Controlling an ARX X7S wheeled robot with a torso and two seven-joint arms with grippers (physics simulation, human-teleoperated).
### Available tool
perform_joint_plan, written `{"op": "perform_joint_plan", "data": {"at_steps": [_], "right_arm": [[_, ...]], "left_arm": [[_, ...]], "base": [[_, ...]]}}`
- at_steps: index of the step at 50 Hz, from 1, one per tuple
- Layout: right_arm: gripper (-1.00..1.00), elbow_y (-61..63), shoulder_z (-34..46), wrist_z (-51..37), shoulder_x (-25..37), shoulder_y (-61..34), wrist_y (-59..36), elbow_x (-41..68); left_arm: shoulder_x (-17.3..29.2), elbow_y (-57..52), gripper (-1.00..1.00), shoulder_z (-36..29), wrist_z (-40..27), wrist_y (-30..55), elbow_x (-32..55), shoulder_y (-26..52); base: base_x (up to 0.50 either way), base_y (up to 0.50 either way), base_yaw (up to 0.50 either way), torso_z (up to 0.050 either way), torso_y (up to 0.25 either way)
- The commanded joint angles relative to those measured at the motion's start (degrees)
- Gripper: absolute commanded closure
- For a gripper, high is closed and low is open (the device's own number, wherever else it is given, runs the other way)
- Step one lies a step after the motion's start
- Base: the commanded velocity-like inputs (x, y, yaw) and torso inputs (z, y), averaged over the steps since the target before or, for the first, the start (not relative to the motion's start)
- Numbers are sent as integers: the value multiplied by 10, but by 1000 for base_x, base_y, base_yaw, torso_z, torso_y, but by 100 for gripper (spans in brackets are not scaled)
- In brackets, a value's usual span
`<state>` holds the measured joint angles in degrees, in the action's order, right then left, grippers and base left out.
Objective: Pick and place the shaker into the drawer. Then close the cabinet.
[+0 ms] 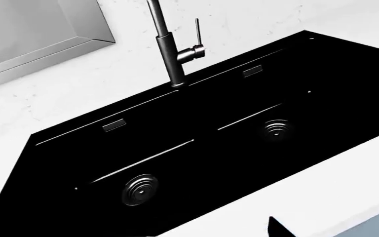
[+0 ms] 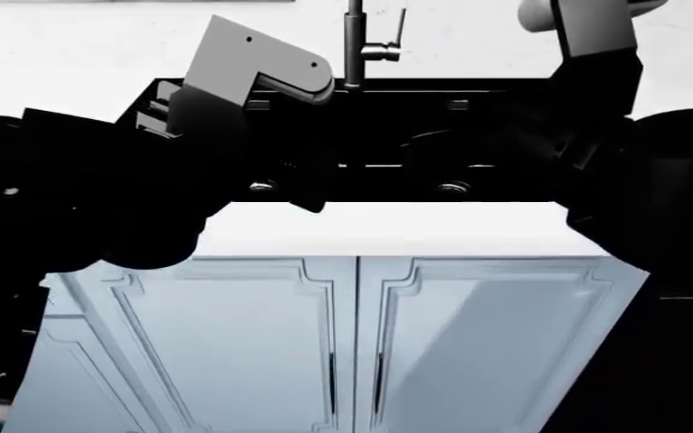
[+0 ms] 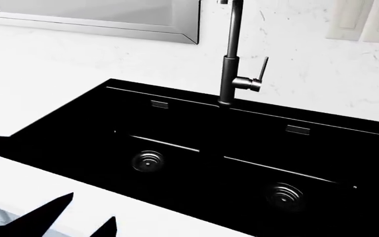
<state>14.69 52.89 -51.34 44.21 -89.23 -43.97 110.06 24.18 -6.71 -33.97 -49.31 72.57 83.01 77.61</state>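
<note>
Both arms hang over a black double sink (image 2: 419,144) set in the white bench (image 2: 383,230), with a faucet (image 2: 356,45) behind it. Below, the cabinet (image 2: 322,343) shows two shut panelled doors. Dark tips of the right tool (image 3: 64,219) show apart, so it stands open; for the left tool (image 1: 278,228) I cannot tell. Neither shaker nor drawer is in view.

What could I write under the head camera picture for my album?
Two robot arms hover over a black double sink with a faucet, above closed blue-grey cabinet doors.
</note>
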Motion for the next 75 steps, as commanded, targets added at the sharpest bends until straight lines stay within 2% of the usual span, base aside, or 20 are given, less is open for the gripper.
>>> {"op": "perform_joint_plan", "data": {"at_steps": [1,20,28,39,58,75], "right_arm": [[-100,-5,4,7,-3,7,2,-11],[-100,-7,8,8,-6,11,1,-18],[-100,3,3,17,-2,18,10,-30],[-100,2,3,13,-2,15,8,-25],[-100,2,8,16,-4,21,8,-31],[-100,5,7,18,-2,23,9,-33]], "left_arm": [[2,4,-100,-8,12,-9,-11,-2],[4,4,-100,-11,10,-13,-4,0],[4,4,-100,-14,10,-15,-5,-1],[7,4,-100,-18,11,-17,-4,-1],[8,4,-100,-21,11,-24,-3,-2],[8,6,-100,-26,13,-28,-2,1]], "base": [[500,0,0,0,0],[500,0,0,0,2],[0,-32,0,0,0],[0,-494,0,0,1],[4,0,0,0,0],[495,0,0,0,1]]}}
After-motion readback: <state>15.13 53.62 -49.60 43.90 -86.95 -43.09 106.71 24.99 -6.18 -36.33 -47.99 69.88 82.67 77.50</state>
